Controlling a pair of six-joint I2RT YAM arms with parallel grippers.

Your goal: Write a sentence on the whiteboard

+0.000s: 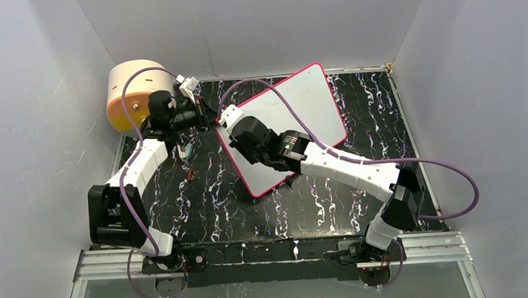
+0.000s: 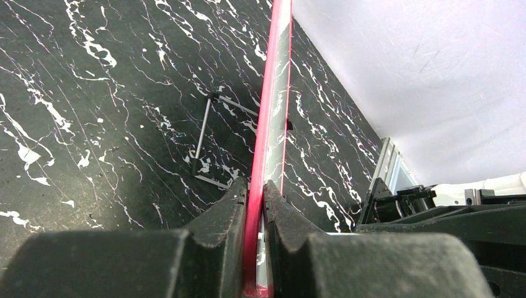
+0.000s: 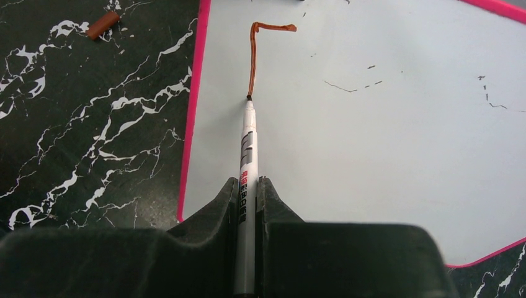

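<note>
The whiteboard (image 1: pixel 306 103), white with a pink-red frame, lies tilted in the middle of the table. My left gripper (image 1: pixel 209 119) is shut on its left frame edge; in the left wrist view the jaws (image 2: pixel 255 189) clamp the red rim (image 2: pixel 273 93). My right gripper (image 1: pixel 235 129) is shut on a white marker (image 3: pixel 247 146) whose tip touches the board (image 3: pixel 384 161) near its left edge. Of the sentence only one brownish-red stroke (image 3: pixel 252 59) shows: a vertical line with a short bar at the top.
A round tan-and-orange drum (image 1: pixel 132 94) stands at the back left. A brown marker cap (image 3: pixel 102 25) lies on the black marbled table left of the board. The board's wire stand (image 2: pixel 203 133) sticks out behind the board. Grey walls enclose the table.
</note>
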